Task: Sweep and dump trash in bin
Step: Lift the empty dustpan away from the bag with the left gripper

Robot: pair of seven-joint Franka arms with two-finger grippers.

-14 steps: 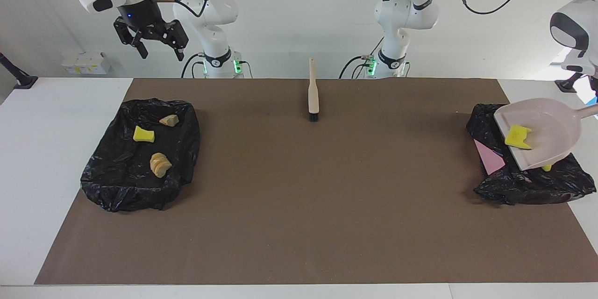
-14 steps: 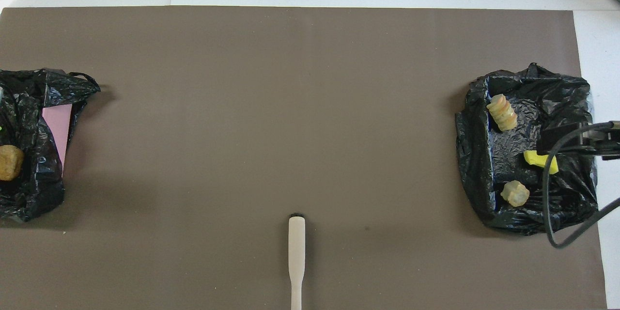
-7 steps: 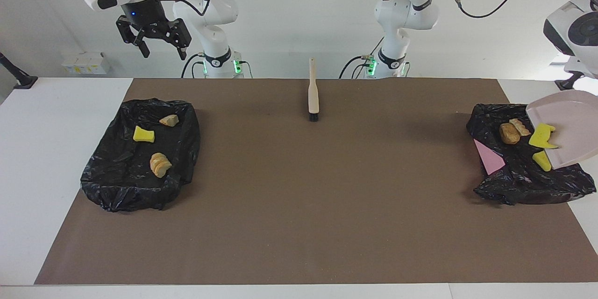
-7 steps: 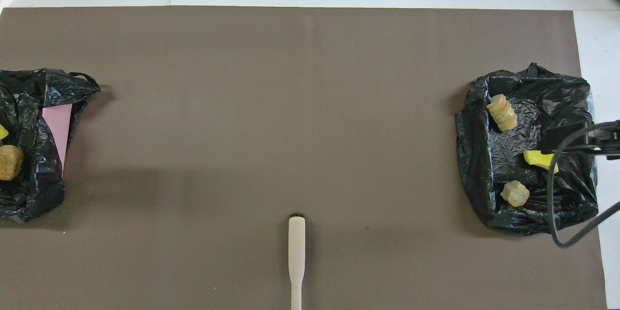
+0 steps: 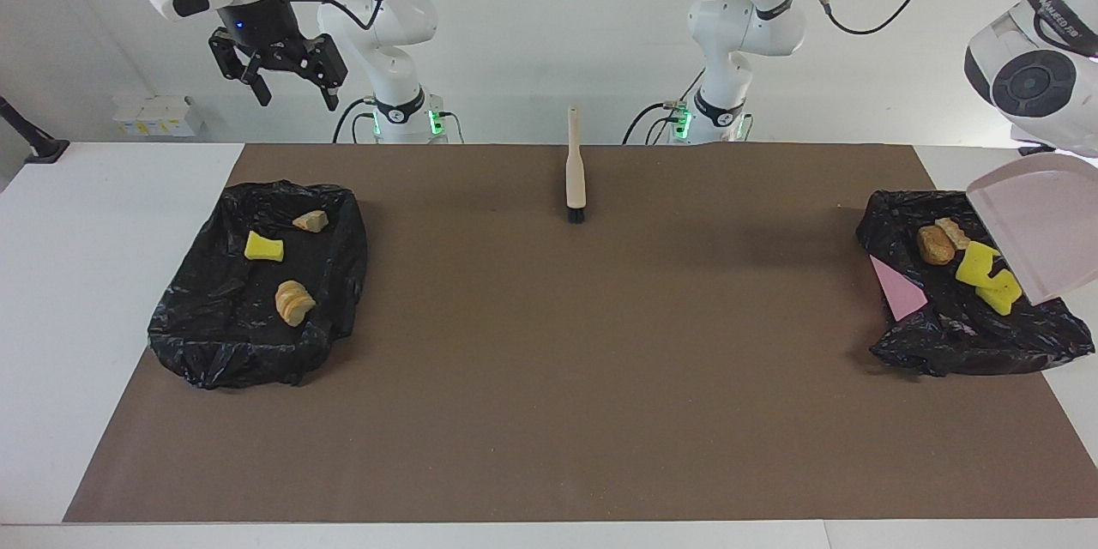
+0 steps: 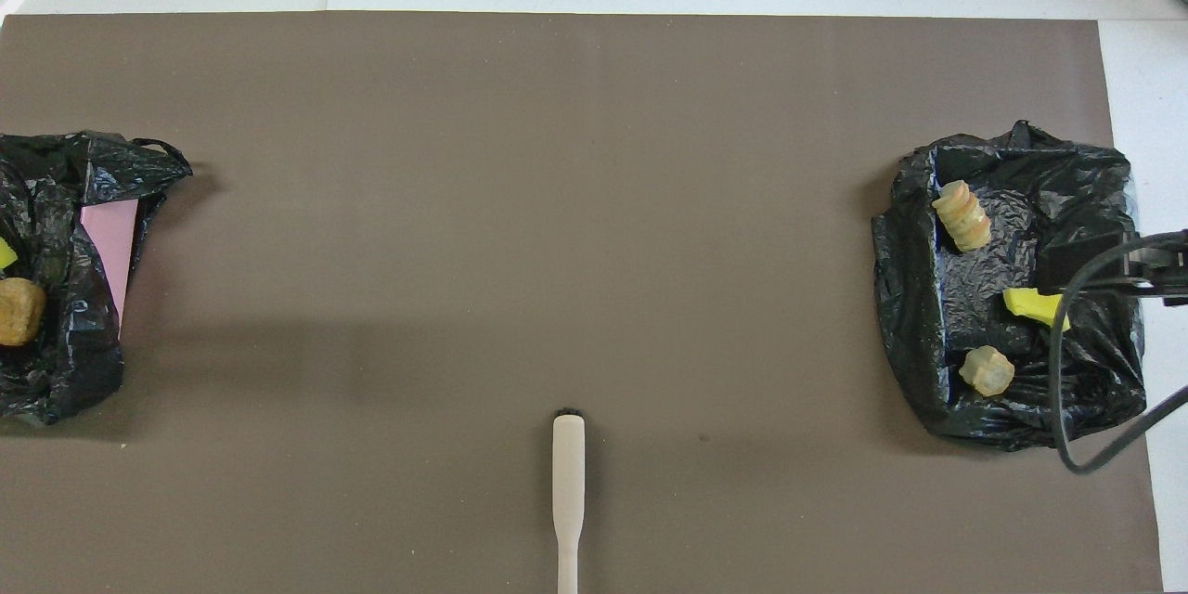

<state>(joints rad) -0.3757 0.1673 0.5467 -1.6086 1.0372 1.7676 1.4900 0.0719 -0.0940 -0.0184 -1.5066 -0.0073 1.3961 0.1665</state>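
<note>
A beige dustpan [image 5: 1042, 223] hangs steeply tipped over the black-lined bin [image 5: 961, 339] at the left arm's end of the table. It is held from under the left arm, whose gripper is past the picture's edge. Nothing lies on the pan. In this bin lies trash: two brown lumps [image 5: 935, 242] and two yellow chunks [image 5: 986, 274]. The overhead view shows one of the brown lumps [image 6: 19, 311]. My right gripper [image 5: 297, 99] waits open and empty, high over the bin [image 5: 249, 343] at the right arm's end. That bin holds a yellow chunk [image 5: 263, 247] and two tan lumps [image 5: 293, 302].
A beige brush [image 5: 576, 167] lies flat on the brown mat [image 5: 558, 377], close to the robots' edge, midway between the arms. A pink panel [image 5: 896, 292] shows at the side of the bin under the dustpan. A black cable [image 6: 1067, 390] hangs over the other bin.
The dustpan has tipped up steeper and drawn back toward the table's end. The yellow chunk slid off it into the bin. The right gripper has not moved.
</note>
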